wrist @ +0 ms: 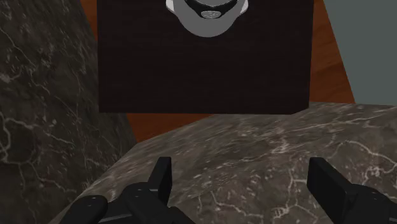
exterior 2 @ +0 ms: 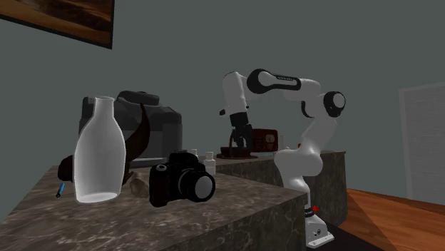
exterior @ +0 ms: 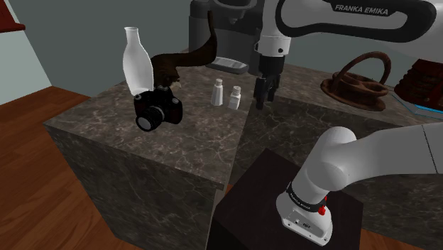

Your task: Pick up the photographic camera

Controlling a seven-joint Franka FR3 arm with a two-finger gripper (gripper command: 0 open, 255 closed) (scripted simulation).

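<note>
Nearest the shoulder camera, the dark box stand (exterior: 284,192) is sitting partly hidden under the white arm (exterior: 341,170). The all-black two-finger gripper (exterior: 264,96) is hanging over the dark veined stone counter (exterior: 106,122), well apart from the black photographic camera (exterior: 159,108), which is resting toward that view's left, just before a tall white bottle (exterior: 135,60). In the second exterior view the camera (exterior 2: 182,180) is sitting beside the bottle (exterior 2: 100,153), while the gripper (exterior 2: 239,141) is merging with dark shapes behind. In the wrist view the fingers (wrist: 162,175), cut off at the edge, are standing wide apart, clasping nothing.
</note>
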